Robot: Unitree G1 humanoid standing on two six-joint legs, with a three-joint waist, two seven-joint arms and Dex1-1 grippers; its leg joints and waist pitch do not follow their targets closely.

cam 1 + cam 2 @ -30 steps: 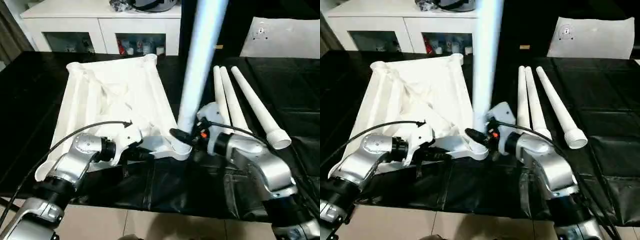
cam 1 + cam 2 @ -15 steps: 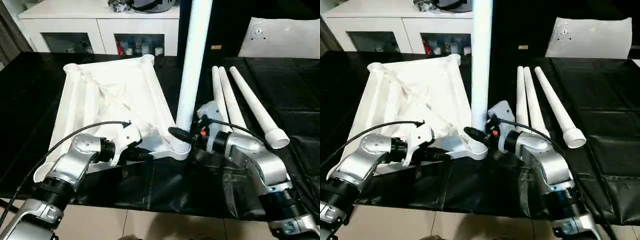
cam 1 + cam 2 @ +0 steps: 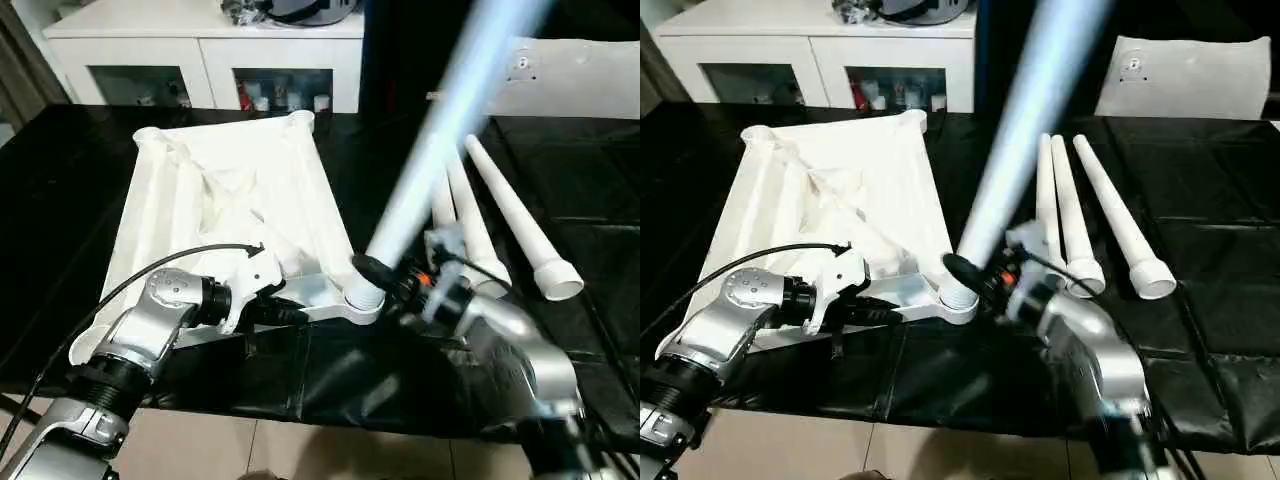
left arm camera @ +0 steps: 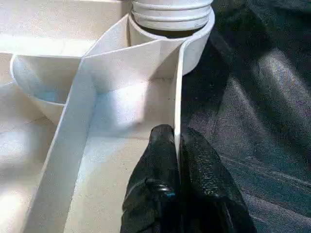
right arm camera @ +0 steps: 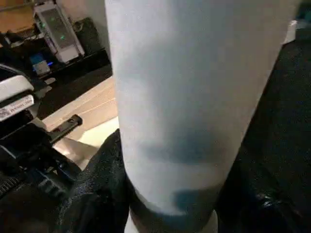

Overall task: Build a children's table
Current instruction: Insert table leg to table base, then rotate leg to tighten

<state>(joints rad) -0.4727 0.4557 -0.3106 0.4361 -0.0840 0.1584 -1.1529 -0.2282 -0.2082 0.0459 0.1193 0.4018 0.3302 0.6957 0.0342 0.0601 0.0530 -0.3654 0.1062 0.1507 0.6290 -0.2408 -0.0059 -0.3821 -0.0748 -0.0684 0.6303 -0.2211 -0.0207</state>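
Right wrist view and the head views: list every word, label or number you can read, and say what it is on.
None can be read.
White label on the black device: print too blurred to read.
Bottles in the cabinet: labels too small to read.
Tabletop and legs: no print visible.

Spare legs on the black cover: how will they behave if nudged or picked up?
The three spare legs are round tapered tubes lying flat, so a nudge would probably roll them in an arc toward the narrow end. One open end shows a thin hollow wall, so likely light and fairly stiff. The smooth plastic may slip in an end effector.
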